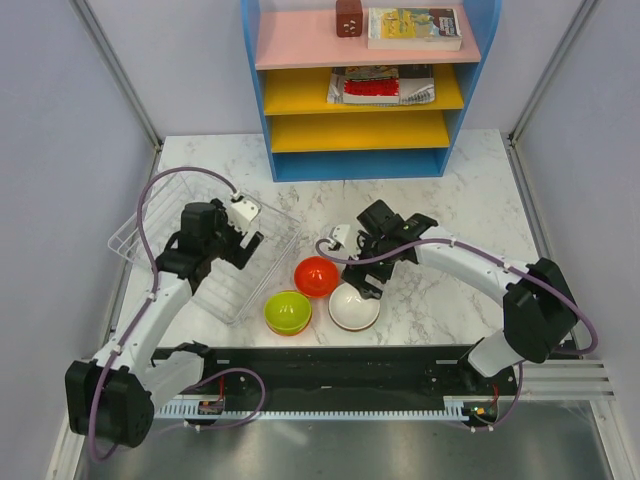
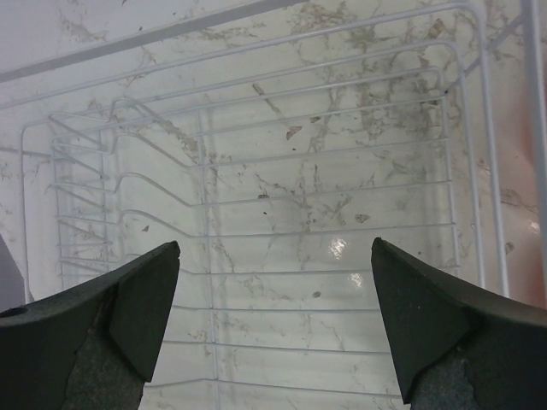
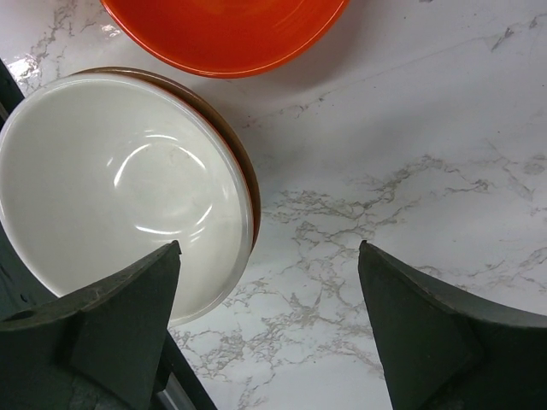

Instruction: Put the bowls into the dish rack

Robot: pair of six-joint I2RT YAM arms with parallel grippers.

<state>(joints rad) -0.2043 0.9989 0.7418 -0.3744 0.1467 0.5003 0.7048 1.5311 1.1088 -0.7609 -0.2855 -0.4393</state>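
Wires of the dish rack (image 2: pixel 202 205) lie directly below the left pincer (image 2: pixel 273 252), spread wide and empty. The right pincer (image 3: pixel 269 248), equally wide, hangs over the counter (image 3: pixel 444 154), white bowl (image 3: pixel 120 179) beneath its left side, red bowl (image 3: pixel 226 30) just ahead.

Five bowls (image 1: pixel 316 276); one dish rack (image 1: pixel 236 290).

The top camera looks down from high above the near edge and takes in the whole bench (image 1: pixel 450 190). The left wrist camera faces down, close over the dish rack (image 2: pixel 205 231) at the left. The right wrist camera is close over the white bowl (image 3: pixel 111 179) and red bowl (image 3: pixel 226 30); the top view shows these too.
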